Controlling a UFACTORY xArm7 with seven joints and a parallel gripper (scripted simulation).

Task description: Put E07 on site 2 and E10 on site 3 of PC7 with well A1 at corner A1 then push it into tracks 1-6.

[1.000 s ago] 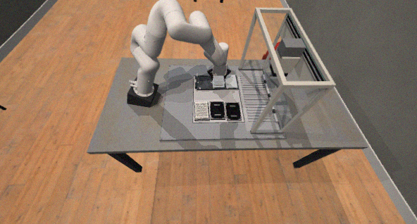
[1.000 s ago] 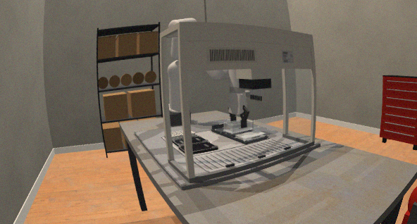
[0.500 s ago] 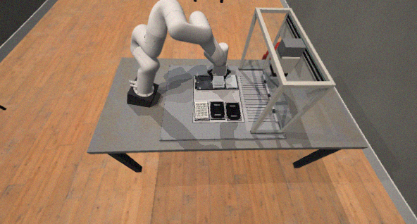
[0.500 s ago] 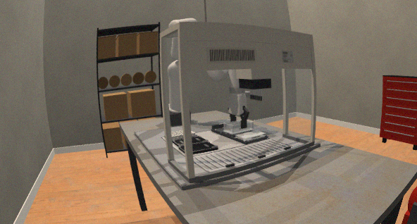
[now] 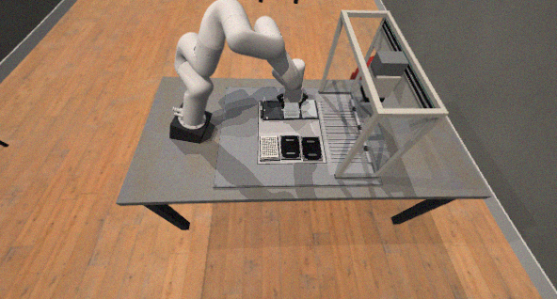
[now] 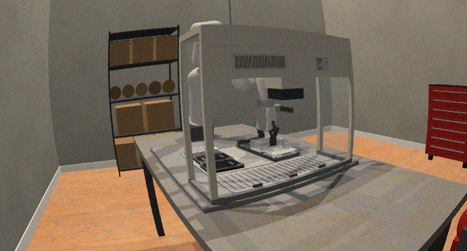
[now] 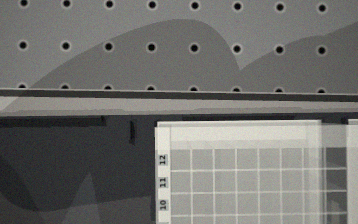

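Your gripper (image 6: 267, 134) is clamped wide on the deep-well block E07 (image 5: 292, 109), low over carrier PC7 (image 5: 272, 110) toward the table's (image 5: 188, 192) far edge. If the block hangs tilted or off the locators, it could seat crooked there, or nudge the loose carrier askew. Around the grey table: wood floor, a shelf rack (image 6: 111, 106), a red cabinet (image 6: 447, 121).

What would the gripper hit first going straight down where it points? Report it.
The gripper points down, shut on block E07. The block would meet carrier PC7 first, at the middle site beside E10. Remaining gap unclear; it may already touch.
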